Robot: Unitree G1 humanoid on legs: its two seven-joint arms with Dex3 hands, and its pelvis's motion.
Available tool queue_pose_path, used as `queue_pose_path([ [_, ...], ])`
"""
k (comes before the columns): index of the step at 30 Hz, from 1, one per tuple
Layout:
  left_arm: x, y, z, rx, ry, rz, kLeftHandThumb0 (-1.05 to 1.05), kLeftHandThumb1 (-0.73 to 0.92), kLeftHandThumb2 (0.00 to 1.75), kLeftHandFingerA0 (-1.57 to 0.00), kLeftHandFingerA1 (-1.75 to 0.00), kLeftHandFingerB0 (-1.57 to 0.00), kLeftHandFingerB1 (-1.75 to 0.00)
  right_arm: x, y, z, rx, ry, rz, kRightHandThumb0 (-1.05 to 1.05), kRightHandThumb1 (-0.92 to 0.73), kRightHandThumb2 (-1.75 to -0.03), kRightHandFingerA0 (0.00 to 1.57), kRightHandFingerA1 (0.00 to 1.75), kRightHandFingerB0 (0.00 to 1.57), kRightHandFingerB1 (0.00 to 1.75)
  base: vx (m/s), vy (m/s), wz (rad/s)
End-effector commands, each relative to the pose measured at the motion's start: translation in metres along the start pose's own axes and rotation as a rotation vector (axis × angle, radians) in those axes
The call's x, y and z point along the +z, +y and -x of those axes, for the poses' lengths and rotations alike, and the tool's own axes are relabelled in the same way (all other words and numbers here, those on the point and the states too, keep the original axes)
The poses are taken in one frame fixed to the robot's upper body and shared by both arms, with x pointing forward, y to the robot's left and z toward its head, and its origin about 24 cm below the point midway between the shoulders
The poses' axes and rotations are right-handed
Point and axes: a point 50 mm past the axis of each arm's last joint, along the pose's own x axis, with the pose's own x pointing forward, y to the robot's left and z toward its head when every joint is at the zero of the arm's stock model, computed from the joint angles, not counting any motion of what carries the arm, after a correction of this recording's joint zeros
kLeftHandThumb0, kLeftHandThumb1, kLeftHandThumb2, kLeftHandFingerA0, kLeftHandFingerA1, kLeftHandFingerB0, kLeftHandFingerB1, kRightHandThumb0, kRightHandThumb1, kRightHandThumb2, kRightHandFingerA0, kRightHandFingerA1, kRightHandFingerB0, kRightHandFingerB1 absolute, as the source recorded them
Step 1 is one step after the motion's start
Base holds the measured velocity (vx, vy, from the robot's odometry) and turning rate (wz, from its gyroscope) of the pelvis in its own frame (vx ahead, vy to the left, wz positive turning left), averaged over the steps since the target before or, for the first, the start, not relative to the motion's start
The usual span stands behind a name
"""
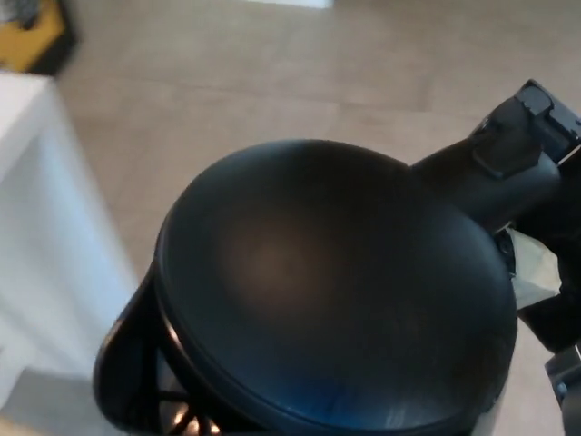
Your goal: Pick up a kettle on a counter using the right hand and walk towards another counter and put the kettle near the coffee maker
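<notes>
A black kettle (327, 291) fills most of the head view, seen from above, its domed lid toward me and its handle (490, 177) running out to the upper right. My right hand (545, 218) is shut on that handle at the right edge and holds the kettle up over the floor. The kettle's spout side shows at the lower left. My left hand does not show. No coffee maker is in view.
The corner of the white counter (36, 236) stands at the left edge. Beige tiled floor (272, 82) spreads across the top and middle. A blurred yellow and dark object (32, 32) sits in the top left corner.
</notes>
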Motion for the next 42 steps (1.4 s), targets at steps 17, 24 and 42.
queue_pose_path([
  [17, 0.0026, 0.0098, -0.0025, 0.004, -0.024, 0.014, -0.18, 0.39, 1.31, -1.09, -1.16, -1.0, -0.99, 0.0062, -0.0002, 0.0047, 0.018, -0.062, -0.047, -0.24, -0.43, -1.37, 0.99, 1.75, 0.77, 1.57, 0.17, 0.002, -0.89],
  [24, 0.0053, 0.0065, -0.0023, 0.017, -0.047, 0.013, -0.12, 0.29, 1.47, -1.03, -1.27, -1.0, -1.05, 0.007, 0.0013, 0.0039, 0.017, -0.063, -0.05, -0.28, -0.46, -1.31, 0.99, 1.75, 0.77, 1.58, 0.09, -0.143, -0.97],
  [42, 0.0098, 0.008, -0.0089, 0.047, -0.037, -0.002, -0.09, 0.32, 1.41, -1.03, -1.19, -0.96, -0.99, 0.0105, -0.0001, 0.0039, 0.045, -0.091, -0.051, -0.26, -0.47, -1.28, 0.97, 1.75, 0.72, 1.61, 0.14, 0.132, -0.9],
])
